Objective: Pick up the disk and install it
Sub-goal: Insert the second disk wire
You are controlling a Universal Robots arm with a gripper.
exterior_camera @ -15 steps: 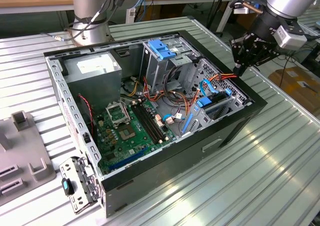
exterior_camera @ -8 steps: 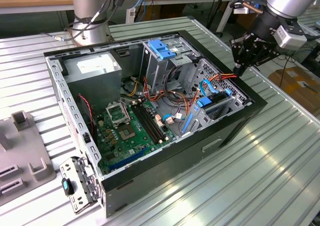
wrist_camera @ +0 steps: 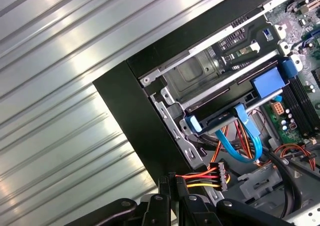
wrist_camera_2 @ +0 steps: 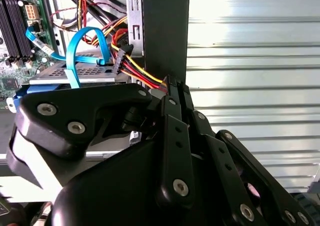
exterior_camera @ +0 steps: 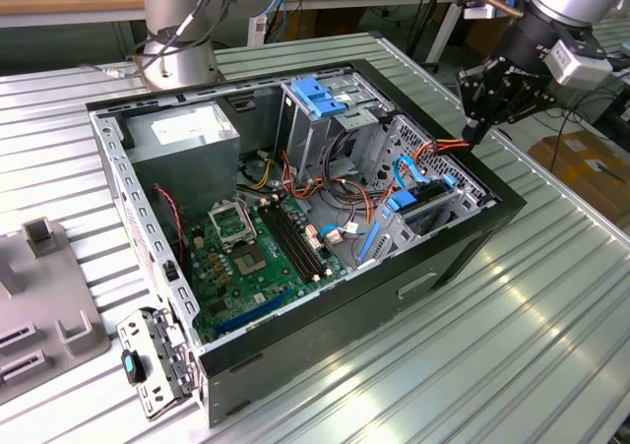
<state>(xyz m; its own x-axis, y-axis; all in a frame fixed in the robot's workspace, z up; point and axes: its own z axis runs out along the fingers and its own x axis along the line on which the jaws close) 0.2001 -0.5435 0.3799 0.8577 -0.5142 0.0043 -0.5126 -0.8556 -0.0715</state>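
Observation:
The disk (exterior_camera: 430, 211), grey metal in a light-blue carrier rail, lies flat in the lower drive bay at the near right corner of the open computer case (exterior_camera: 463, 252). In both wrist views the disk (wrist_camera_2: 55, 73) (wrist_camera: 220, 117) sits in the bay with a blue data cable (wrist_camera_2: 75, 50) looping off its end. My gripper (exterior_camera: 472, 129) hovers just above that corner of the case. Its fingers (wrist_camera_2: 172, 85) (wrist_camera: 170, 183) are closed together on the red, yellow and black wires of a power cable (wrist_camera: 200, 178), a short way behind its black connector (wrist_camera: 216, 176).
The case lies open on a ribbed metal table (exterior_camera: 551, 346). Inside are the motherboard (exterior_camera: 251, 257), the power supply (exterior_camera: 187, 134) and a metal drive cage with a blue latch (exterior_camera: 320, 95). My arm's base (exterior_camera: 177, 31) stands behind the case. A grey fixture (exterior_camera: 49, 306) lies at the exterior view's left.

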